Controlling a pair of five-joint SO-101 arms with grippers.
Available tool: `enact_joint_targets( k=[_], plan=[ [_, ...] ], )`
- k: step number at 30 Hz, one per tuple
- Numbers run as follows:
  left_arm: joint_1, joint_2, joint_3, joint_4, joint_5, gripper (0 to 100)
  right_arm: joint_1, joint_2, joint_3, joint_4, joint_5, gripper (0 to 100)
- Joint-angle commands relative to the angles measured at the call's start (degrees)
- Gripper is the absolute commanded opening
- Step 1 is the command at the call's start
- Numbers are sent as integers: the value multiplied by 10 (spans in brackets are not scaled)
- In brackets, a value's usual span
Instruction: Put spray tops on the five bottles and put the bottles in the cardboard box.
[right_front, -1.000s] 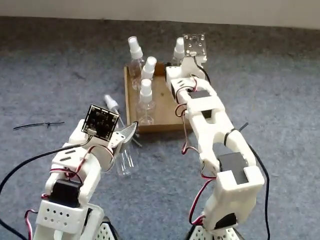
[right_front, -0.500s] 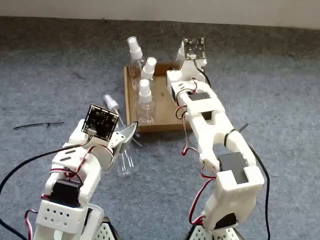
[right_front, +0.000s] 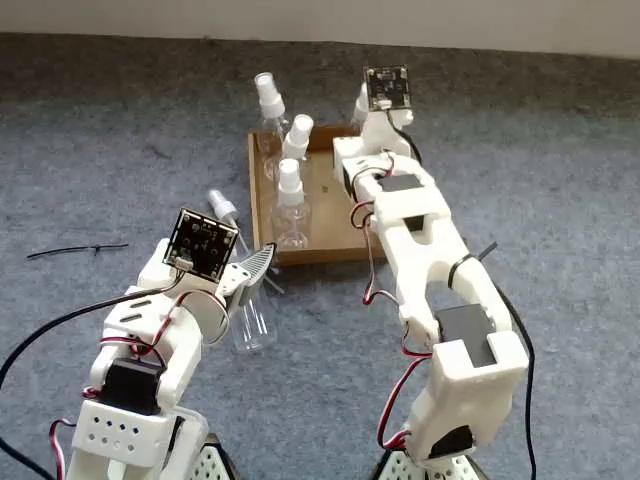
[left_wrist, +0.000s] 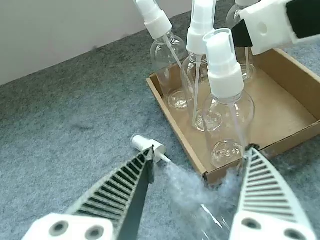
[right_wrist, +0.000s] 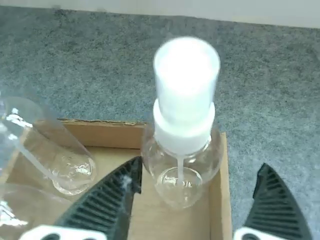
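The cardboard box (right_front: 335, 252) lies on the carpet. Three capped clear bottles (right_front: 291, 205) stand at its left side, and a fourth capped bottle (right_wrist: 183, 150) stands in its far right corner. My right gripper (right_wrist: 200, 172) is open just above that corner bottle, one finger on either side, not touching it. A fifth clear bottle (right_front: 250, 325) without a top lies on the carpet in front of the box, under my left gripper (left_wrist: 200, 152), which is open. A loose spray top (left_wrist: 146, 145) lies on the carpet left of the box, beside one left finger (left_wrist: 135, 182).
A black cable tie (right_front: 75, 250) lies on the carpet far left. The right arm (right_front: 420, 235) stretches over the box's right edge. The front of the box's right half (left_wrist: 280, 100) is bare cardboard. Grey carpet runs all around, with a pale wall behind.
The right arm's wrist has tilted up and back a little at the far right corner of the box. The left arm and the bottles have stayed where they were.
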Motion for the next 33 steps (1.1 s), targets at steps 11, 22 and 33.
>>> enact_joint_targets(
  k=[11, 22, 33],
  plan=[
    [-2, 0, -3, -15, -1, 262, -2, -41, -213, 171, 7, 292],
    [-100, 5, -25, -33, 2, 262, -28, -41, -447, 475, 5, 292],
    [-326, 239, -281, 9, 22, 262, -196, -39, -569, 809, 5, 292]
  ],
)
